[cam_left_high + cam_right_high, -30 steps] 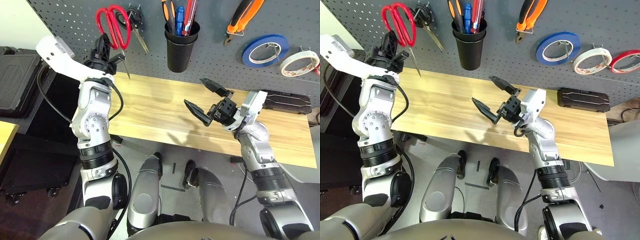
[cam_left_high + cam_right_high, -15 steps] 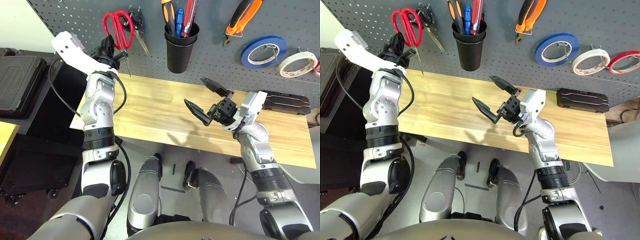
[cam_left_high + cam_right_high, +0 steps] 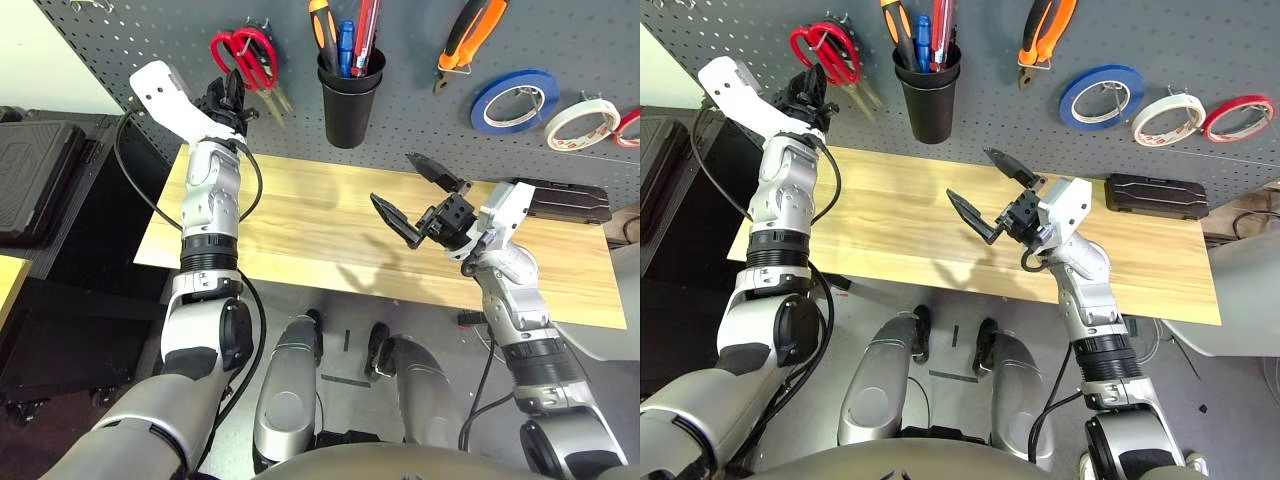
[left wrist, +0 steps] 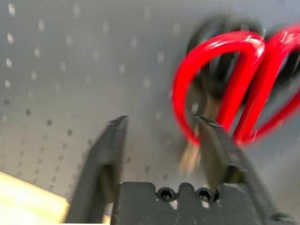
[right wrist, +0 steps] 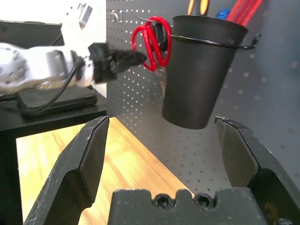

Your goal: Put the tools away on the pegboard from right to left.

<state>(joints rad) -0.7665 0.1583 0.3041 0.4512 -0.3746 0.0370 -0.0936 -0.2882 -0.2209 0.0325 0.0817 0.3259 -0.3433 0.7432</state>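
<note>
The red scissors hang on the pegboard at its left end, handles up on a hook, directly in front of the left gripper. In the left wrist view the fingers stand spread with nothing between them; the red handle loops sit just beyond the fingertips, toward one finger, and the black scissors hang behind them on the same spot. Whether a fingertip touches the red handles cannot be told.

Further from that gripper, in order along the board: the cup with the screwdriver and pens, the pliers on a hook, the blue tape, the white tape. All four tools appear to be on the board.

The right gripper hovers above the table, spread wide and empty, facing the cup from some way off. A black case lies on the table beyond it, against the board.

Judgement: the step in hand is the last one, releasing the leftmost item. The task appears essentially complete. The next move calls for drawing the left gripper straight back from the board, clear of the handle loops, so the scissors are not dragged off the hook.
</note>
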